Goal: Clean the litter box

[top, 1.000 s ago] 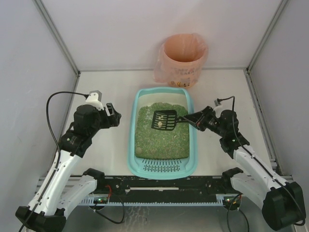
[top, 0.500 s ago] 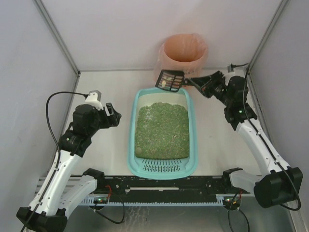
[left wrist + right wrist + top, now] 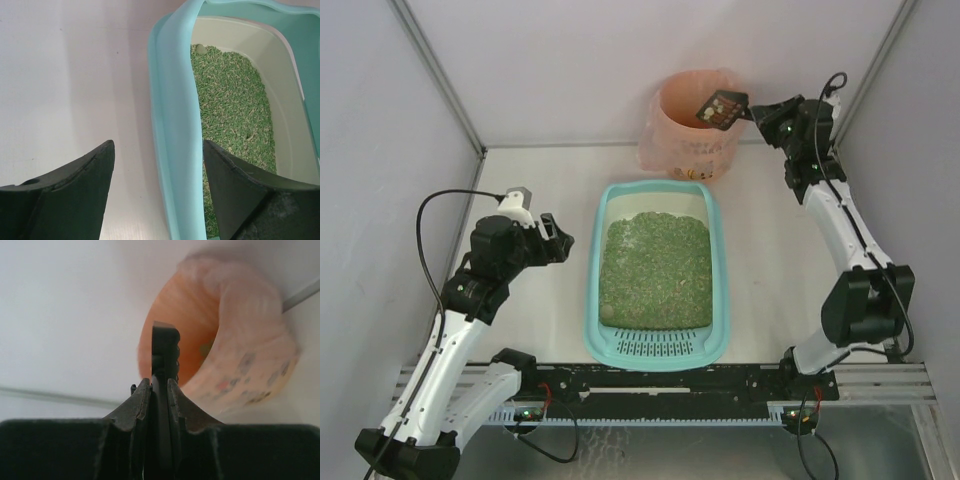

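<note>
Stretched far, the right gripper (image 3: pixel 757 113) clamps the scoop (image 3: pixel 722 108), tilted over the bin (image 3: pixel 692 140); the left gripper (image 3: pixel 558 246) gapes empty left of the litter box (image 3: pixel 592 300).

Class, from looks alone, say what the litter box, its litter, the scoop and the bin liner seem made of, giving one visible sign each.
Litter box: likely moulded plastic; smooth teal, rounded rim.
Litter: green pellets, material unclear.
Scoop: black, slotted, probably plastic.
Bin liner: thin pink plastic film, probably; translucent, wrinkled.
</note>
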Available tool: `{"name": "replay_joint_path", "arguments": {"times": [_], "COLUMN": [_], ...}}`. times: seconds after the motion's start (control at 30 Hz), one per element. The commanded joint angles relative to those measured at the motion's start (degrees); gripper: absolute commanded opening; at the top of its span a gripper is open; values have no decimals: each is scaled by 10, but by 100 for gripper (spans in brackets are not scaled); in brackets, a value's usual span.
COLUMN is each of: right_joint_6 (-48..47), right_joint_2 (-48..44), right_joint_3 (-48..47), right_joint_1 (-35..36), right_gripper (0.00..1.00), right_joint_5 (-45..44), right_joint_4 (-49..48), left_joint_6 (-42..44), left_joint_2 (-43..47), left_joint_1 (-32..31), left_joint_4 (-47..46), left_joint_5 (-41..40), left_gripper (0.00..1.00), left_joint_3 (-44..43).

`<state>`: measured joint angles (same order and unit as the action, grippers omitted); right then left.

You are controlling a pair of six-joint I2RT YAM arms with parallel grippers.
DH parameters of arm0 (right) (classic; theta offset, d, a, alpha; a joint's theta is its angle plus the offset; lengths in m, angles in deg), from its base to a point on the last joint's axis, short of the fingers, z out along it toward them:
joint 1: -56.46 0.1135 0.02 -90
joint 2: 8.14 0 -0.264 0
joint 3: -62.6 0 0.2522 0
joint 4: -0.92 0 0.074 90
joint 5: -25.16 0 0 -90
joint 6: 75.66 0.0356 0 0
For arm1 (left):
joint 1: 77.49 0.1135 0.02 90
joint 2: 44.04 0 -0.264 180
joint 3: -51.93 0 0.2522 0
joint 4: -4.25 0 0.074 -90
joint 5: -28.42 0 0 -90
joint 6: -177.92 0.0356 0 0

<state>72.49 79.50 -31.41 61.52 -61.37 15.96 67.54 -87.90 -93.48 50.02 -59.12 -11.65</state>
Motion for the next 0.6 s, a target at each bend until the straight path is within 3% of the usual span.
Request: {"name": "replay_joint_path", "arguments": {"times": [0.0,0.23,0.57], "right_joint_6": [-112,-318,-812], "right_joint_2": [64,191,210], "right_joint_3": [-141,-322,-282], "right_joint_1": [-3,19,128], "right_gripper": [0,0,0], "right_joint_5": [-65,-36,-84], "right_joint_4": [19,67,-108], "left_joint_6": [-4,-3,-3], "left_joint_2": [5,2,3], "left_joint_1": [5,6,7], "left_joint_4": [-23,-24,-25], "left_joint_5": [15,20,23], "left_gripper": [75,75,74], "left_joint_3": [16,17,18]}}
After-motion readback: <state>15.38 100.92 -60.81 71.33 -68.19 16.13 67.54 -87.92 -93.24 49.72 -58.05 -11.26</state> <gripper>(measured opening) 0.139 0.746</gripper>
